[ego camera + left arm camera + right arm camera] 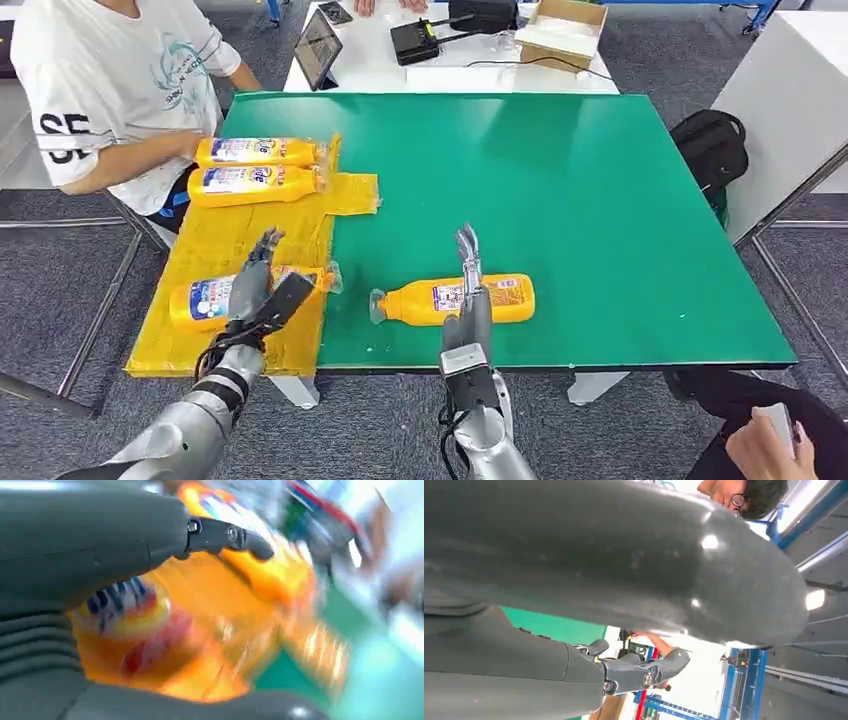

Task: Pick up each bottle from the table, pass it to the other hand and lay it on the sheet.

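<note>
Now the left hand (258, 290) hovers, fingers apart, over a yellow plastic bottle (205, 298) lying on the yellow sheet (225, 240). At three o'clock from it, the right hand (468, 290) stands with fingers straight and together over another yellow bottle (505, 298) on the green table (560, 200).

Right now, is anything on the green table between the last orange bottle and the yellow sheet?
Nothing visible. The orange plastic bottle lies on bare green table, and only open tabletop separates it from the yellow sheet beside it.

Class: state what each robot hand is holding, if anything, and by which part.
The left hand lies over the nearest sheet bottle's middle; a grip cannot be told. The right hand holds nothing.
</note>
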